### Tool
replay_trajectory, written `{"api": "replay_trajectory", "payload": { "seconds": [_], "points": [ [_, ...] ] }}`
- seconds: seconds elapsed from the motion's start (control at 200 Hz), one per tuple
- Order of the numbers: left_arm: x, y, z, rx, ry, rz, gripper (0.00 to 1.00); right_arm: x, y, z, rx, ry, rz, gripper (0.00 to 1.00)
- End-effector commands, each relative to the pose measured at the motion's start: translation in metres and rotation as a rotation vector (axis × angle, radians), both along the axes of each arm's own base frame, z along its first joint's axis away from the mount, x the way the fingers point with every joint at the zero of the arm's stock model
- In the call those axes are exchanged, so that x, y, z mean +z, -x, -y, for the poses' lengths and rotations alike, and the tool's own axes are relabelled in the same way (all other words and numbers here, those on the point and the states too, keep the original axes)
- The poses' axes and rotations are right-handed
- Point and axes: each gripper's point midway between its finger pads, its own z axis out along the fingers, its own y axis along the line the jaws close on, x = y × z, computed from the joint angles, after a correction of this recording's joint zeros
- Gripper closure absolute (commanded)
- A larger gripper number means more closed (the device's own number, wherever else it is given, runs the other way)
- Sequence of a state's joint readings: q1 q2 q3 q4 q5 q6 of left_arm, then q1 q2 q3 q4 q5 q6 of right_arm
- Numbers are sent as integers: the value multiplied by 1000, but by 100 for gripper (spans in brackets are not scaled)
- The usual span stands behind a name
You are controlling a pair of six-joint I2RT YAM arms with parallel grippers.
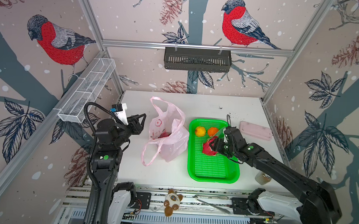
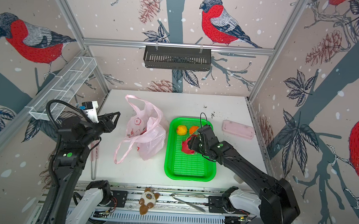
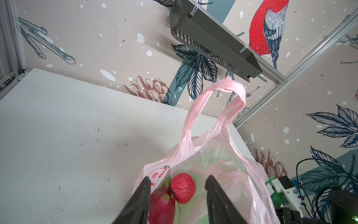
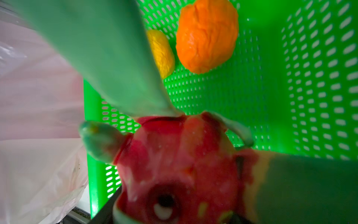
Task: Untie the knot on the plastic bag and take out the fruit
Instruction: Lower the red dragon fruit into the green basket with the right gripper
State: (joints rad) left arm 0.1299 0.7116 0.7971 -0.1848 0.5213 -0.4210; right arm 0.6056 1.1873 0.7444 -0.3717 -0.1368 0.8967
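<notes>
Left pincer (image 1: 142,116): jaws partway apart with nothing between them, hanging just left of the bag and clear of it
Plastic bag (image 1: 169,137): left part of the worktop (image 1: 207,105), between the left pincer and the green tray, slumped with its mouth open
Handle loops (image 3: 230,87): untied and separate, one raised toward the back wall, the other lying flat toward the front edge
Red bumpy ball (image 3: 183,188): inside the bag, seen through the mouth in the left wrist view
Bagged dragon fruit (image 3: 161,205): inside the bag, touching the red bumpy ball
Green tray (image 1: 213,175): just right of the bag
Yellow ball (image 1: 200,131): on the tray's far end
Orange ball (image 1: 212,131): right beside the yellow ball
Held dragon fruit (image 1: 206,149): over the tray's middle; whether it touches the mesh cannot be told
Right pincer (image 1: 212,145): closed around the held dragon fruit, a finger on either side
Pink case (image 1: 255,130): flat on the worktop, right of the tray
</notes>
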Motion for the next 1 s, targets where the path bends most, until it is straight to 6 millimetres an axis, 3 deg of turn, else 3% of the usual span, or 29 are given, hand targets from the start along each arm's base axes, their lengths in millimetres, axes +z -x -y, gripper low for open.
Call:
{"api": "replay_trajectory", "payload": {
  "seconds": [0.0, 0.23, 0.25, 0.58, 0.746, 0.996],
  "points": [
    [3, 0, 1, -9, -7, 17, 53, 15, -10, -21, 15, -154, 13, 90],
    [-2, 0, 2, -14, -3, 6, 53, 13, -18, -29, 28, -227, -8, 87],
    [-2, 0, 2, -15, -3, 7, 53, 6, -19, -30, 25, -220, -27, 87],
    [-3, 1, 3, -20, -4, 12, 53, -10, -30, -37, 21, -249, -59, 79],
    [-6, 1, 3, -20, -3, 5, 53, -19, -35, -38, 18, -254, -73, 73],
    [-8, 2, 3, -19, -3, -1, 53, -33, -39, -41, 22, -251, -97, 56]
  ]
}}
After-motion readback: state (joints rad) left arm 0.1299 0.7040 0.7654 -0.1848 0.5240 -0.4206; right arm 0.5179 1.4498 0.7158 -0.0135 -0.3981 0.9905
